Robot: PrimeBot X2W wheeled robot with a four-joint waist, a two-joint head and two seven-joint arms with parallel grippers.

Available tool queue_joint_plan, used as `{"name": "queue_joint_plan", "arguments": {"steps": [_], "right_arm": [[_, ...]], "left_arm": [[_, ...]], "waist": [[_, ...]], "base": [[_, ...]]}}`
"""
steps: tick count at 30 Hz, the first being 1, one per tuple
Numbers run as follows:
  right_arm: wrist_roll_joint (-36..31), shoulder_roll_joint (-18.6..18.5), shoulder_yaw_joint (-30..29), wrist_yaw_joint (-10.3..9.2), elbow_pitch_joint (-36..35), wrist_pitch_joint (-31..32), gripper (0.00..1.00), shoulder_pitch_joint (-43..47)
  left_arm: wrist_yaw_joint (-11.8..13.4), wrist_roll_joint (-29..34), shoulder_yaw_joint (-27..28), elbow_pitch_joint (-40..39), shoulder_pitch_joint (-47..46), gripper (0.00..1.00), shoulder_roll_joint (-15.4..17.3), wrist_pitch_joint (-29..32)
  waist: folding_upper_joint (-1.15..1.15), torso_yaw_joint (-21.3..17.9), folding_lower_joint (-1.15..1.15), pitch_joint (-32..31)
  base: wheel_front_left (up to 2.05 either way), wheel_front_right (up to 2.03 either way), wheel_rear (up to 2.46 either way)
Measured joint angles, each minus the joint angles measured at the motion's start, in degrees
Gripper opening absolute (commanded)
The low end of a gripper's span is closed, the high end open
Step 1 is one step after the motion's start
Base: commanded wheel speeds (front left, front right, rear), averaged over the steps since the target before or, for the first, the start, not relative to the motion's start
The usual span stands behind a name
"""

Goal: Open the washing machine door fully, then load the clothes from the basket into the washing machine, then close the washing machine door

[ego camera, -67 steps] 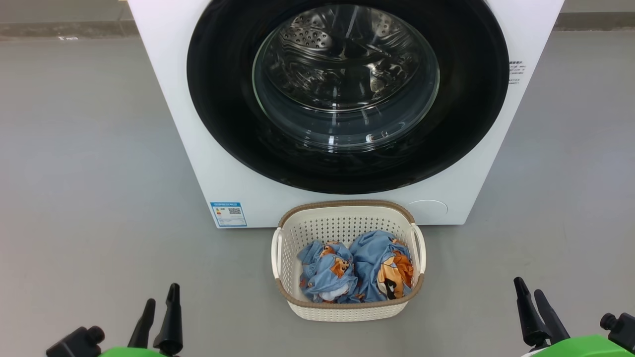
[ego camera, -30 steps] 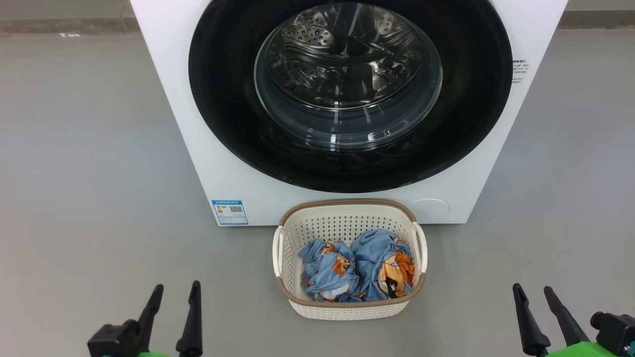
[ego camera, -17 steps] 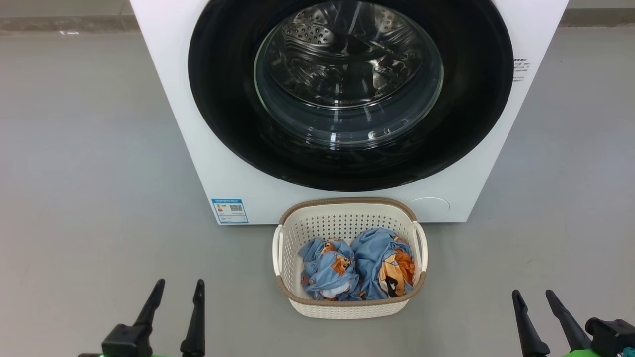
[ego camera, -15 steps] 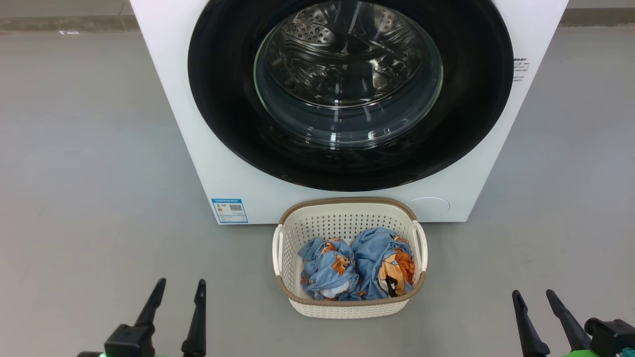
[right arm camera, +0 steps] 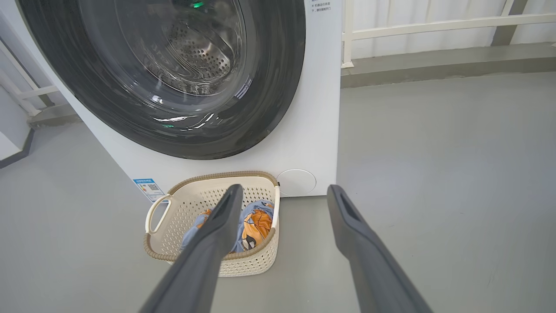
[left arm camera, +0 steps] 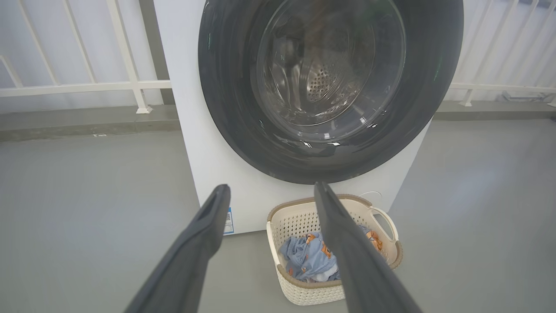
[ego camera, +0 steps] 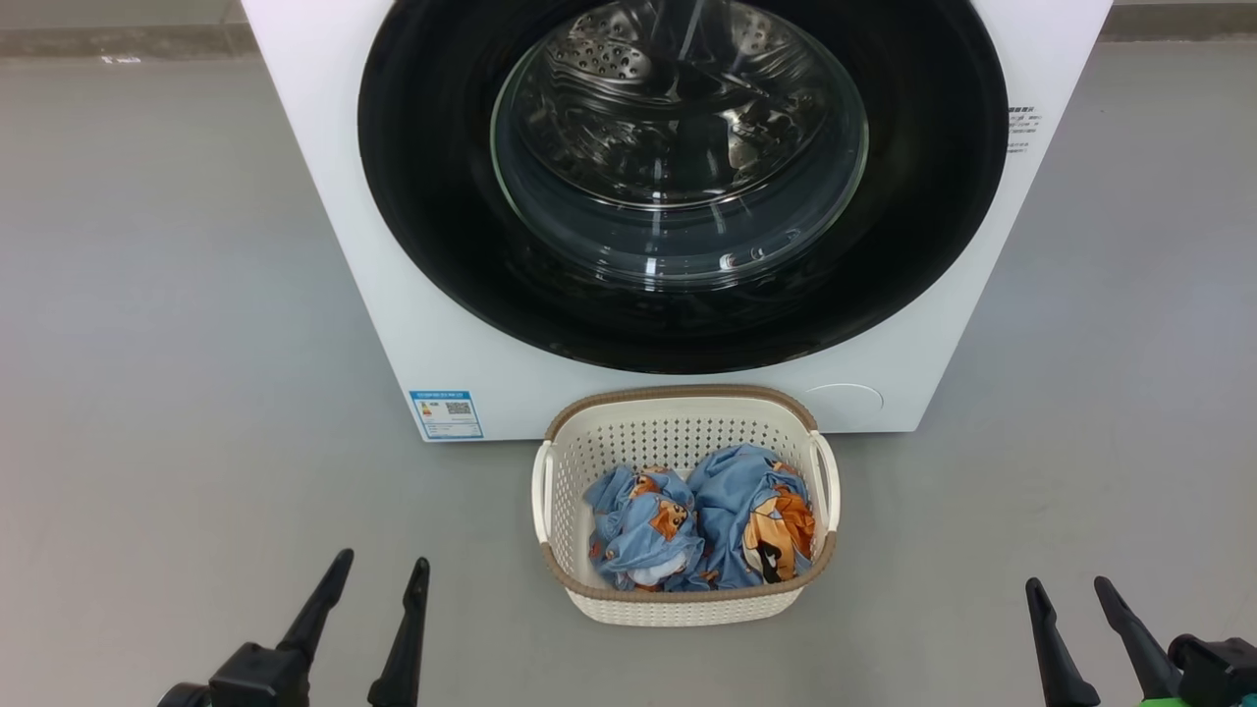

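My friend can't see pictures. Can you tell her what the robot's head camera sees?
A white washing machine with its round black door shut stands behind a cream basket holding blue cartoon-print clothes. The open left gripper and open right gripper sit at the bottom corners.

Bright, even, diffuse light; faint shadows. White glints on washing machine door [ego camera: 678, 177] glass. Wrist views: railing [left arm camera: 87, 88] leans at edges, left gripper [left arm camera: 271, 186] soft-focus.

Laundry area: washing machine [ego camera: 471, 363], grey floor [ego camera: 147, 295]
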Motion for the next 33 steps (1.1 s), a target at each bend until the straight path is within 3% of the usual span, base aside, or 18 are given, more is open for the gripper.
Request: {"name": "queue_joint_plan", "arguments": {"steps": [15, 33], "right_arm": [[-0.01, 0.47, -0.14, 0.00, -0.24, 0.00, 1.00, 0.32], [-0.01, 0.47, 0.08, 0.00, -0.29, 0.00, 1.00, 0.32]], "left_arm": [[1.51, 2.88, -0.15, 0.68, 0.00, 1.00, 0.13, 0.00], [1.52, 2.88, -0.58, 0.67, -0.01, 1.00, 0.16, 0.00]], "waist": [[0.00, 0.20, 0.00, -0.35], [0.00, 0.23, 0.00, 0.49]], "base": [[0.18, 0.18, -0.37], [1.12, 1.12, -2.23]]}}
